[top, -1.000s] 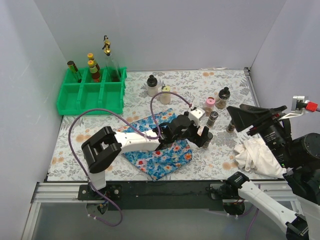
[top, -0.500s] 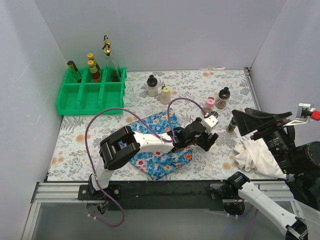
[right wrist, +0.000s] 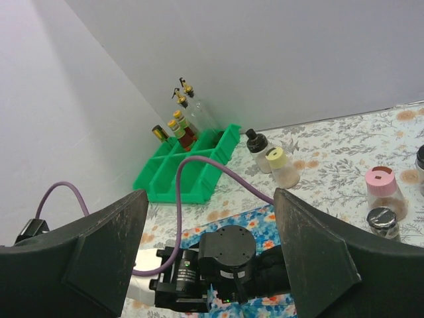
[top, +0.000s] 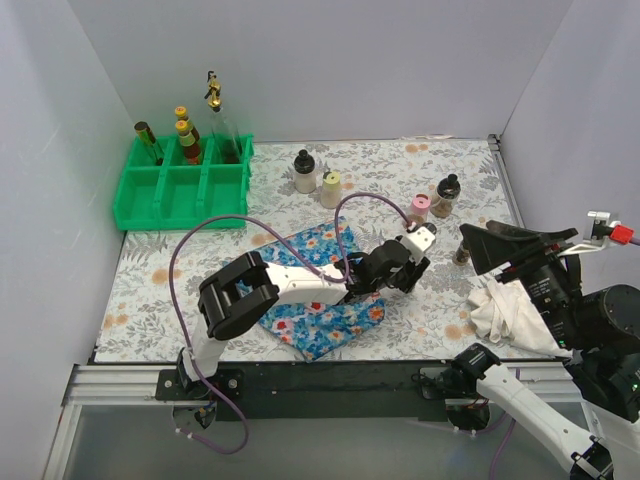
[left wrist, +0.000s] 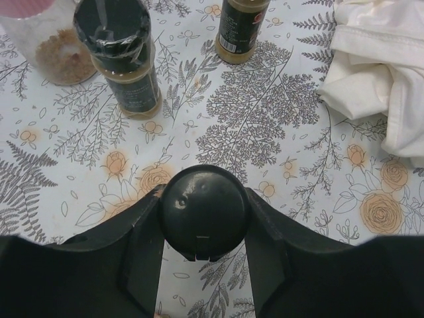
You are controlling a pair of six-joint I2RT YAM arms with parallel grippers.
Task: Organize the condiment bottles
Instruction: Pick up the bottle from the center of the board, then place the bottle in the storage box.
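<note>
My left gripper (top: 412,272) (left wrist: 204,218) is shut on the round black cap of a small dark jar (left wrist: 204,211), which stands on the floral table cover just right of the blue cloth. Ahead of it stand a pink-lidded shaker (left wrist: 33,33) (top: 419,208), a black-capped jar (left wrist: 122,59) and a third spice jar (left wrist: 242,26) (top: 462,252). Another dark black-capped jar (top: 446,195) stands behind them. A white black-capped bottle (top: 305,172) and a cream one (top: 331,188) stand mid-table. My right gripper (top: 505,250) (right wrist: 212,245) hovers open at the right, holding nothing.
A green compartment tray (top: 180,190) at the back left holds several bottles in its rear cells, including a tall clear gold-topped one (top: 215,110). The blue floral cloth (top: 320,300) lies under my left arm. A crumpled white cloth (top: 515,310) lies at the near right.
My left arm reached further right and its jaws closed onto the black cap of the small jar. The right gripper shifted only slightly and stayed open.
</note>
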